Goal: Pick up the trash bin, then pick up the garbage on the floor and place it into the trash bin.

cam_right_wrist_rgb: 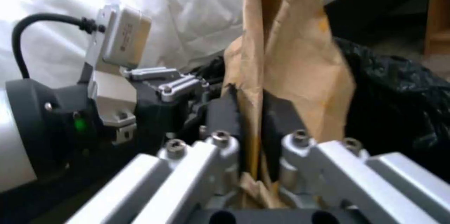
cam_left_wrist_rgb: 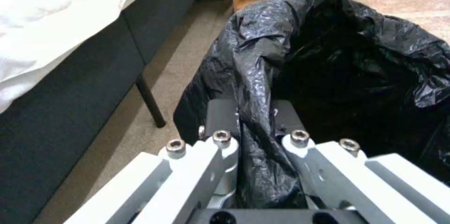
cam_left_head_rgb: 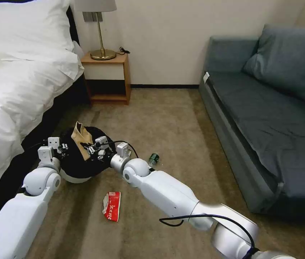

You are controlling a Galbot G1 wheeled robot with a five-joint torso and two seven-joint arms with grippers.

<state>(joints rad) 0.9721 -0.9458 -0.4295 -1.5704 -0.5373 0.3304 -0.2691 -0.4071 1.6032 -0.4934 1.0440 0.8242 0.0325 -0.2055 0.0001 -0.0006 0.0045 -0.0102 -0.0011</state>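
We hold the small round white trash bin with its crinkly black plastic liner [cam_left_head_rgb: 82, 163] by its rim, our left gripper [cam_left_wrist_rgb: 255, 120] clamped with its fingers pinched on a fold of the black liner, beside the white-sheeted bed [cam_left_head_rgb: 12, 93]. What matters now is the crumpled tan paper bag [cam_left_head_rgb: 81, 138]: our right gripper [cam_right_wrist_rgb: 251, 118] has its fingers closed on the bag's lower end, and the bag stands upright, its long axis rising from the fingers, right over the bin's dark mouth. The drop, as we judge it, is straight down with the liner's folds as the near edges. The right arm lies nearer the rest of the litter: the small clear bottle with a green label [cam_left_head_rgb: 153, 159] sits on the tan carpet [cam_left_head_rgb: 174, 118] just beside the right wrist, and the red-and-white wrapper [cam_left_head_rgb: 112, 205] lies nearer us between the two arms. Open carpet runs toward the grey sofa [cam_left_head_rgb: 267, 122].
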